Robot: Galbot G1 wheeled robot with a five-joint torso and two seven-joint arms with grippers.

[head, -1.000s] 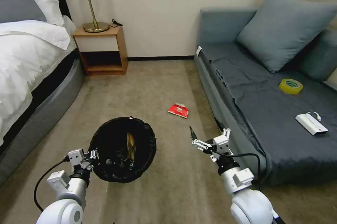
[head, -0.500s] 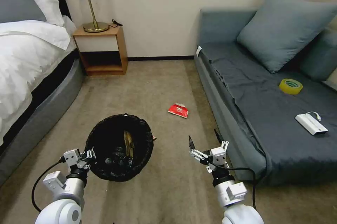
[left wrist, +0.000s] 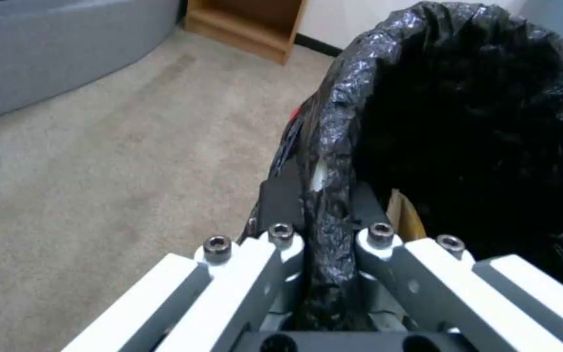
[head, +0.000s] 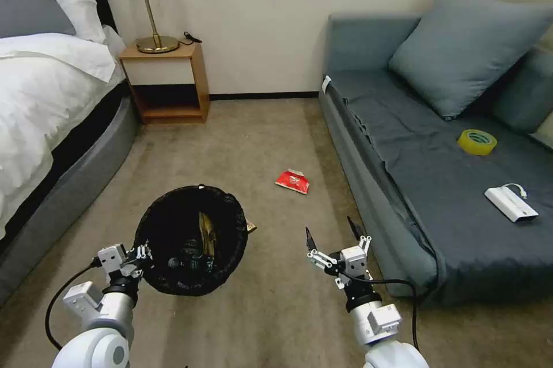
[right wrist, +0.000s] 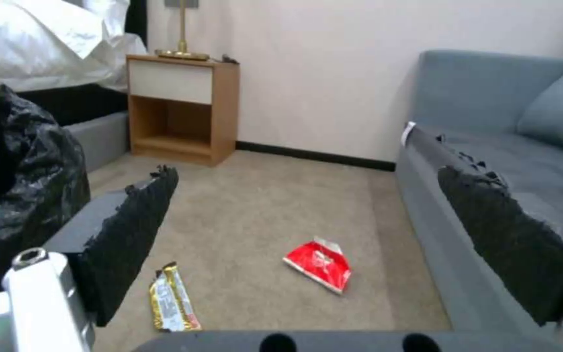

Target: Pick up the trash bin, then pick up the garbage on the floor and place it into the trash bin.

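**Ana:** Left wrist view first: how does the left pincer (left wrist: 324, 215) stand?

**Ben:** Pressed together on the rim of the trash bin (left wrist: 464, 112), one finger outside and one inside the black liner. From the head view the left pincer (head: 138, 254) sits at the bin's near-left edge, and the trash bin (head: 167, 224) hangs tilted above the carpet (head: 242, 137), its mouth turned up toward the camera. Some brown-gold litter lies inside it.

**Ana:** And the right pincer?

**Ben:** Spread wide, holding nothing. The right pincer (head: 331, 235) hovers over the carpet between the bin and the front of the grey sofa (head: 438, 184). In the right wrist view the right pincer (right wrist: 308, 230) frames the floor between its two dark fingers (right wrist: 132, 225).

**Ana:** What garbage is on the floor?

**Ben:** A flat red packet (head: 292, 181) lies beyond the right pincer, near the sofa's edge and well apart from the bin. The right wrist view shows it too (right wrist: 319, 265), plus a brown-gold wrapper (right wrist: 172, 303) on the carpet just beside the bin; from the head view only its corner (head: 250, 226) peeks past the rim.

**Ana:** Farther out?

**Ben:** A yellow tape roll (head: 477, 141) and a white box (head: 510, 204) rest on the sofa; a wooden nightstand (head: 166, 81) stands by the bed (head: 46, 97).
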